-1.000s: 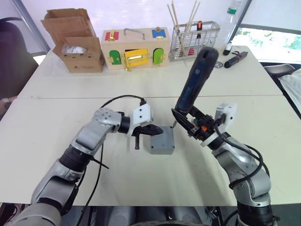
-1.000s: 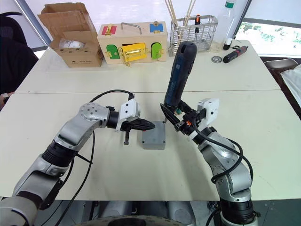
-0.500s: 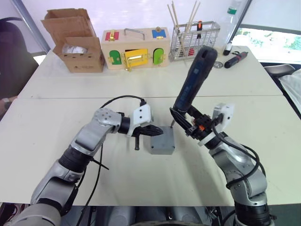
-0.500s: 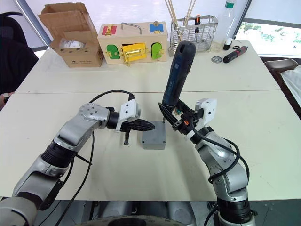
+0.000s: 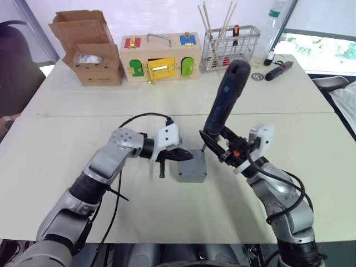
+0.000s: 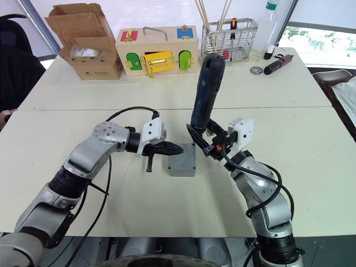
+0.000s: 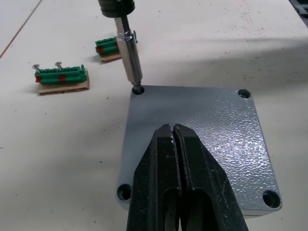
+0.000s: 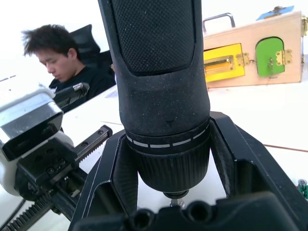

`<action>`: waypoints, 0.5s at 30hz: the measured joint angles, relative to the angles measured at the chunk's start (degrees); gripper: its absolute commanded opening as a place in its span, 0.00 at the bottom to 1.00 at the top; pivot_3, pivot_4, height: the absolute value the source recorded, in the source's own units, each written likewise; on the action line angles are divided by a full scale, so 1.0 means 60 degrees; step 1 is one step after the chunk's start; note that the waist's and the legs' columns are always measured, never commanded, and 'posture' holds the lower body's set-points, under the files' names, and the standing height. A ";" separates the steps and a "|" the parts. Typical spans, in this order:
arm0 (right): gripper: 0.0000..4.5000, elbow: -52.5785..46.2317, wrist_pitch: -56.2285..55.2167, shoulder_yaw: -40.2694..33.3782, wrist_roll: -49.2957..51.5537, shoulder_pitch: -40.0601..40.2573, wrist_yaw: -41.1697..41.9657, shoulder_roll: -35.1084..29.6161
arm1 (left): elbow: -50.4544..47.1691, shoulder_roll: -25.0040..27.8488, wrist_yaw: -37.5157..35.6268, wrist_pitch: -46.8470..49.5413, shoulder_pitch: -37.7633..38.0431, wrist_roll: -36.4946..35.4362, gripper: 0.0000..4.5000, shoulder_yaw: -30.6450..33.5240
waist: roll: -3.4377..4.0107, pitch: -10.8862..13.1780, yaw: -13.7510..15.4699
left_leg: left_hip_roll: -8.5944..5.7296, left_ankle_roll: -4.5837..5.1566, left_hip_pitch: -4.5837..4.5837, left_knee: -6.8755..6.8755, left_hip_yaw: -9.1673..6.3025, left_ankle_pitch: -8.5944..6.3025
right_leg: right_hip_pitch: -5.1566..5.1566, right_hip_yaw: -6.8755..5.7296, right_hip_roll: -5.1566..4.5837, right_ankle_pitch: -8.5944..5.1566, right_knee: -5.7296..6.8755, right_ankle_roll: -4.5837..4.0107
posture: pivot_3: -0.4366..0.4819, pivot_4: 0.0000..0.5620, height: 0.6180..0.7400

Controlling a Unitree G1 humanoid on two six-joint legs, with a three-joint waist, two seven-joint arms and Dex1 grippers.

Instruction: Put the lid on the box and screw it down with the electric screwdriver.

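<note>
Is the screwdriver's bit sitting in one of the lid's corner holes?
Yes, the screwdriver has its bit tip down in a corner hole of the lid.

From the head camera you cannot separate the lid (image 5: pixel 192 164) from the box beneath it; they read as one grey block. The left gripper (image 7: pixel 174 144) covers the lid's near edge in its wrist view, and the picture's lower edge cuts off the gripper. The electric screwdriver (image 6: pixel 203 91) hides its own bit tip in the corner hole, so whether a screw sits there is unclear. The right gripper (image 8: pixel 168 159) wraps the tool's collar, perhaps hiding the chuck. One of the green strips (image 7: pixel 61 76) carries two screws.
</note>
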 measured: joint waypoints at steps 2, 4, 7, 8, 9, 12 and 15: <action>0.40 0.0042 0.0099 0.0097 -0.0075 -0.0145 0.0000 -0.0126 | -0.0053 0.0001 0.0000 0.0054 0.0018 0.0014 0.00 -0.0021 | -0.0009 -0.0006 -0.0001 | 0.0003 0.0001 0.0007 -0.0002 -0.0003 0.0000 | 0.0009 -0.0002 0.0003 0.0000 -0.0005 0.0000 | 0.48 0.27 1.00; 0.40 0.0063 0.0180 0.0172 -0.0197 -0.0257 -0.0030 -0.0169 | -0.0103 0.0000 0.0001 0.0138 0.0026 0.0017 0.00 -0.0021 | -0.0016 -0.0011 0.0001 | 0.0003 0.0001 0.0007 -0.0002 -0.0008 0.0000 | 0.0012 -0.0004 0.0004 0.0000 -0.0006 -0.0001 | 0.48 0.27 1.00; 0.40 0.0088 0.0201 0.0253 -0.0287 -0.0241 -0.0089 -0.0170 | -0.0153 -0.0015 0.0003 0.0193 0.0047 0.0034 0.00 -0.0035 | -0.0030 -0.0021 0.0005 | 0.0003 0.0001 0.0009 -0.0002 -0.0008 -0.0001 | 0.0018 -0.0004 0.0003 0.0000 -0.0010 -0.0001 | 0.48 0.27 1.00; 0.40 0.0098 0.0202 0.0263 -0.0291 -0.0223 -0.0098 -0.0167 | -0.0155 -0.0024 0.0004 0.0198 0.0053 0.0044 0.00 -0.0042 | -0.0039 -0.0027 0.0008 | 0.0003 0.0001 0.0011 -0.0002 -0.0009 -0.0001 | 0.0020 -0.0006 0.0003 0.0000 -0.0010 -0.0001 | 0.48 0.27 1.00; 0.40 0.0125 0.0202 0.0250 -0.0273 -0.0176 -0.0120 -0.0142 | -0.0155 -0.0034 0.0005 0.0208 0.0056 0.0053 0.00 -0.0047 | -0.0048 -0.0034 0.0014 | 0.0003 0.0001 0.0011 -0.0002 -0.0013 -0.0001 | 0.0021 -0.0008 0.0003 0.0000 -0.0010 -0.0001 | 0.48 0.27 1.00; 0.40 0.0141 0.0101 0.0243 -0.0277 -0.0047 -0.0127 -0.0145 | -0.0154 -0.0052 0.0008 0.0240 0.0057 0.0098 0.00 -0.0065 | -0.0075 -0.0060 0.0013 | 0.0003 0.0002 0.0017 -0.0004 -0.0015 -0.0002 | 0.0029 -0.0009 0.0003 -0.0001 -0.0012 -0.0001 | 0.48 0.27 1.00; 0.40 0.0146 -0.0121 0.0260 -0.0322 0.0118 -0.0080 -0.0167 | -0.0155 -0.0070 0.0008 0.0277 0.0057 0.0098 0.00 -0.0107 | -0.0093 -0.0079 0.0015 | 0.0004 0.0003 0.0025 -0.0008 -0.0021 -0.0002 | 0.0044 -0.0014 0.0004 -0.0001 -0.0026 -0.0001 | 0.48 0.27 1.00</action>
